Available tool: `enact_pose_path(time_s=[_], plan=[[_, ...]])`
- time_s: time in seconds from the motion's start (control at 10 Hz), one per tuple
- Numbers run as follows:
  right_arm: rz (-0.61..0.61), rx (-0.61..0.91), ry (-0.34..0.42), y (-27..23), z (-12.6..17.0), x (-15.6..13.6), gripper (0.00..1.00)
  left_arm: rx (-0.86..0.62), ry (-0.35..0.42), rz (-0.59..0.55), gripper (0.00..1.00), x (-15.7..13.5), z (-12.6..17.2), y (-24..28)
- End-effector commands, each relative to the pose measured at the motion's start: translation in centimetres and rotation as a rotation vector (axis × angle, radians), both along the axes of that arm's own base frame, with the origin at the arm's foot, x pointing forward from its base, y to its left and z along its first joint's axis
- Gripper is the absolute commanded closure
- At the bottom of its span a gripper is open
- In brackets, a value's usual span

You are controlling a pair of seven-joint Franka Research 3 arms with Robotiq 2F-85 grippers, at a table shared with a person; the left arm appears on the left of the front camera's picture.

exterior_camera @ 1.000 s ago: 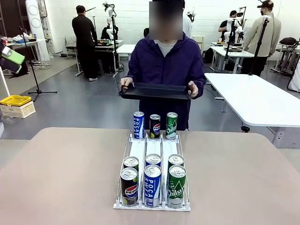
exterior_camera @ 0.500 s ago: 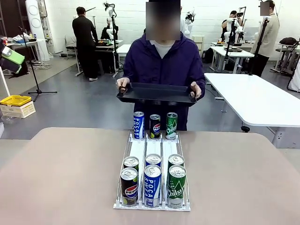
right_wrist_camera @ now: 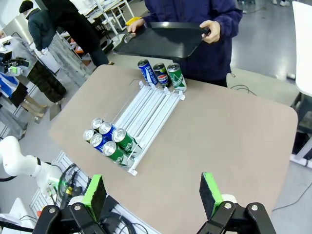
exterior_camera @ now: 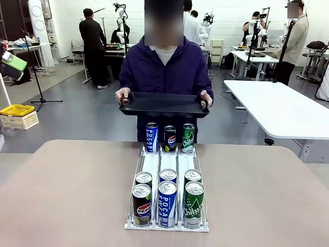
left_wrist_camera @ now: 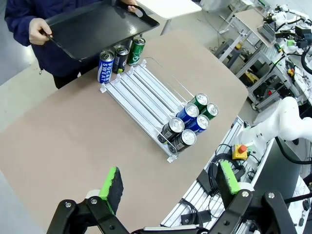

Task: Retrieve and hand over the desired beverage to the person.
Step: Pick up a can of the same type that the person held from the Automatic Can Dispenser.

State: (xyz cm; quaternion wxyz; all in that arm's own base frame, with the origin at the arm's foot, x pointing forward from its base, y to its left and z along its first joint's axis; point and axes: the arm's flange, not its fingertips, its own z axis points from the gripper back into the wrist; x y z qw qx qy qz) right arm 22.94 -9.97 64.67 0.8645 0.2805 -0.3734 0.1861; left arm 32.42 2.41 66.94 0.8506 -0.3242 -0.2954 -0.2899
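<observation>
The person [exterior_camera: 163,72] stands at the table's far edge and holds a black tray [exterior_camera: 163,105] in both hands, above the far cans. A white wire rack [exterior_camera: 167,163] in the middle of the table carries the beverage cans. At its far end stand a blue can [exterior_camera: 151,137], a black Pepsi can [exterior_camera: 170,138] and a green can [exterior_camera: 188,138]. Several more cans crowd its near end [exterior_camera: 167,200]. My left gripper [left_wrist_camera: 169,180] hangs open high above the table, nothing between its fingers. The right gripper [right_wrist_camera: 152,190] is also open and empty, well above the rack [right_wrist_camera: 146,114].
Bare tan tabletop [exterior_camera: 67,195] lies on both sides of the rack. A white table [exterior_camera: 282,108] stands beyond at the right. Other people and equipment are far back in the room.
The person has stepped closer to the table and a little to the picture's left, bringing the tray over the far cans. The cans have not moved.
</observation>
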Motion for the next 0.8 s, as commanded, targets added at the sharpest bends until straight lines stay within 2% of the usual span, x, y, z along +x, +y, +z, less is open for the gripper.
enact_pose_path(time_s=[0.0, 0.7], plan=[[0.021, 0.009, -0.005, 0.14, -0.33, 0.20, 0.00, -0.007, -0.014, -0.018, 0.00, -0.01, -0.17, 0.08], [0.021, 0.009, -0.005, 0.14, -0.33, 0.20, 0.00, -0.007, -0.014, -0.018, 0.00, -0.01, -0.17, 0.08]])
